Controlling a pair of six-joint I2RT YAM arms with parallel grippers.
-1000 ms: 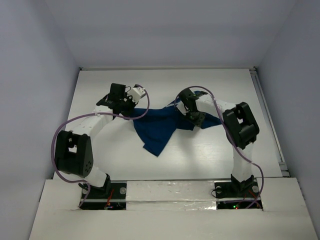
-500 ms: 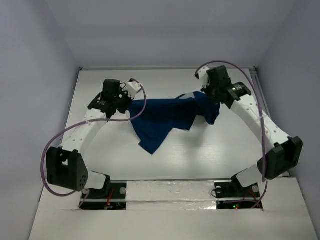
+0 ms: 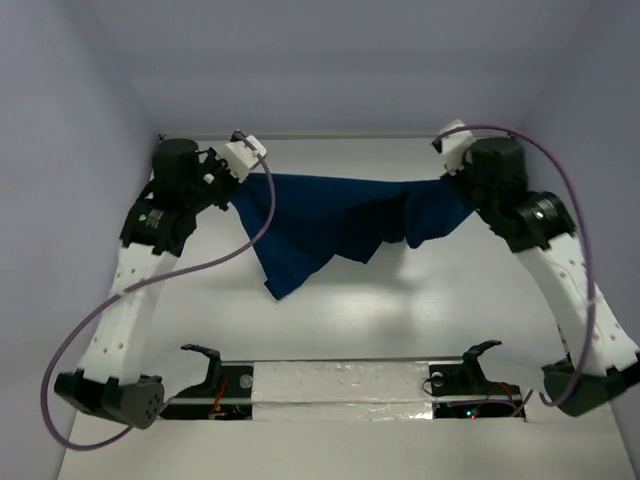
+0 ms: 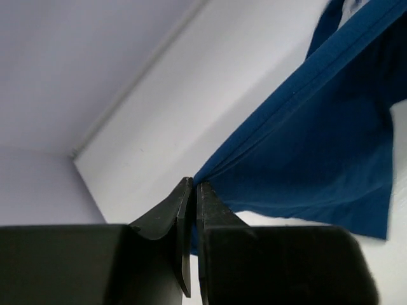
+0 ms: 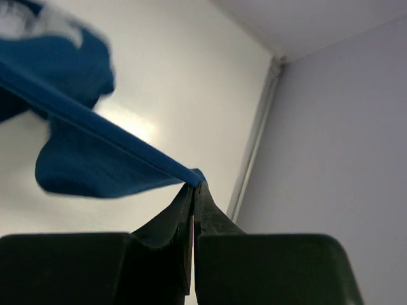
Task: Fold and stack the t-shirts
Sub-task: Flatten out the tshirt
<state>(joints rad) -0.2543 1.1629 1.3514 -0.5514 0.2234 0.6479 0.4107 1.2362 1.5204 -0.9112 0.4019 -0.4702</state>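
White tabletop (image 3: 400,310) lies under the navy t-shirt (image 3: 330,215), which hangs strung between the two arms over the far half; whether its lowest tip touches the surface I cannot tell. Change over the last second: both arms went from a close hold near the middle out toward the far corners and upward. The cloth went from a bunched heap to a taut top edge, with the rest draping to a loose point on the left. Judgement: this is the spreading step. No fold is made yet, and the garment needs laying flat next. Left pincer (image 4: 193,185) is clamped on a pinch of the blue edge; right pincer (image 5: 193,185) is likewise clamped on the opposite end. The wrist views confirm both grips, which the overhead view hides; only the overhead shows the uneven drape.
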